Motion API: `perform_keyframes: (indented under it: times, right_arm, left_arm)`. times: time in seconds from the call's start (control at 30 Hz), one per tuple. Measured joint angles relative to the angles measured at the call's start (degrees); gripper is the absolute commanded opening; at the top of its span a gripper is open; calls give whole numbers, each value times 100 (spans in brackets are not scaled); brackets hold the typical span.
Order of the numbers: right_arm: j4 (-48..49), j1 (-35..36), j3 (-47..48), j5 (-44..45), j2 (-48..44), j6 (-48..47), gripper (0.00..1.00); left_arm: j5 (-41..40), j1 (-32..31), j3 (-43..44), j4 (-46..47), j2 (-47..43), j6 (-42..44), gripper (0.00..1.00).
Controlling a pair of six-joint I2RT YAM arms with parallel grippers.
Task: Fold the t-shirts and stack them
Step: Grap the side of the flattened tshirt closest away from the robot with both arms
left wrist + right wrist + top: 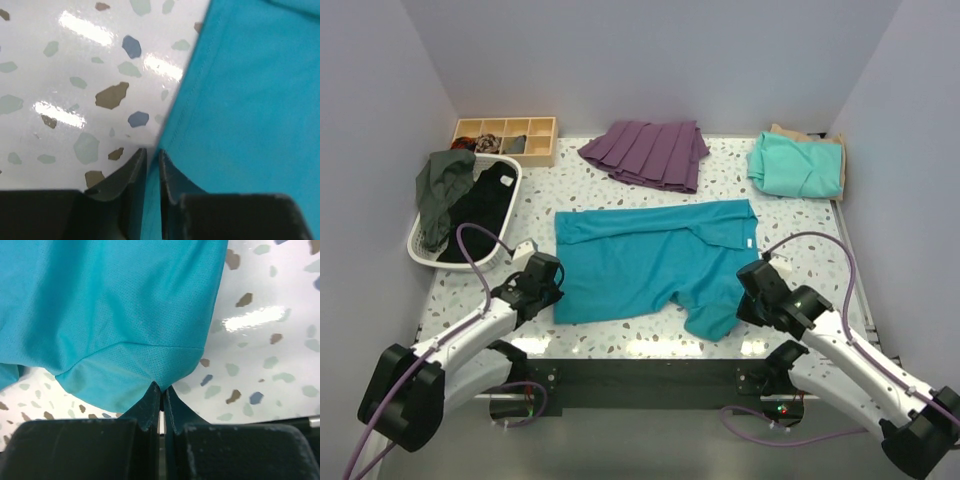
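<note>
Both hands at the teal-blue t-shirt (650, 260), spread flat mid-way across the bench (800, 225)!
Right hand (162, 387) clamped shut on the near-right sleeve hem; left hand (152, 155) narrowed astride the shirt's left edge, grip unclear; mint-green t-shirt (795, 165) folded at the far-right corner.

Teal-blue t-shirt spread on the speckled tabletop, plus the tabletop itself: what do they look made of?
The teal-blue t-shirt looks like thin, matte knit, possibly a synthetic sports mesh: the right wrist view shows a fine pinhole texture, a stitched hem and soft drape. The speckled tabletop looks hard and glossy, terrazzo-patterned: sharp light reflections over flat coloured chips. Laminate or polished composite, cannot tell which.
</note>
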Motion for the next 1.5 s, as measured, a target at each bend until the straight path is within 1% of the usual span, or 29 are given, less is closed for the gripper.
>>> perform_keyframes:
  times: [0.03,0.2,0.23,0.27,0.3,0.33,0.37,0.4,0.43,0.47,0.5,0.53,0.63,0.8,0.9,0.97,1.07,1.2,1.33,1.5]
  right_arm:
    - [-125,0,103,72,87,-22,0]
    - [-369,0,389,223,538,-151,1]
    - [-378,0,389,225,621,-173,8]
    - [-391,0,389,216,675,-203,26]
    - [-391,0,389,212,688,-212,27]
    - [-380,0,389,203,682,-223,28]
    - [-369,0,389,192,673,-258,31]
    - [-361,0,389,188,673,-278,38]
    - [-343,0,389,184,675,-284,39]
    - [-323,0,389,179,678,-291,40]
    - [-308,0,389,175,686,-308,44]
    - [-293,0,387,164,693,-319,44]
    - [-227,0,354,101,734,-337,46]
    - [-138,-2,192,-68,732,-334,48]
    - [-138,0,160,-116,721,-323,50]
    - [-140,0,151,-116,710,-317,51]
    - [-146,0,149,-116,645,-313,54]
    - [-157,0,149,-114,612,-310,56]
    - [-164,0,118,-116,614,-308,58]
    - [-188,0,55,-129,518,-199,60]
  left_arm:
    - [-2,0,2,20,39,-2,0]
    - [-7,-4,7,116,146,11,0]
    - [-7,-4,7,120,146,13,0]
    - [-4,-4,7,122,142,22,0]
    - [0,-4,7,122,140,33,5]
    - [20,-4,7,122,125,61,15]
    - [59,-4,4,105,94,103,19]
    - [125,-4,-2,96,44,118,22]
    - [173,-4,-7,87,-7,155,28]
    - [216,-4,-4,61,-81,164,29]
    - [264,-7,-4,20,-177,166,32]
    - [323,-7,-4,-37,-280,166,34]
    - [551,-7,-4,-234,-601,160,46]
    - [1021,-162,-68,-398,-1161,50,47]
    - [1202,-376,-201,-483,-1200,-114,47]
    - [1226,-647,-273,-654,-1145,-291,45]
    - [1102,-1021,-245,-844,-1110,-656,44]
    - [739,-1554,-37,-1473,-1056,-1255,45]
    - [339,-1738,269,-2144,-1040,-1725,46]
    - [144,-1805,514,-2564,-922,-2048,45]
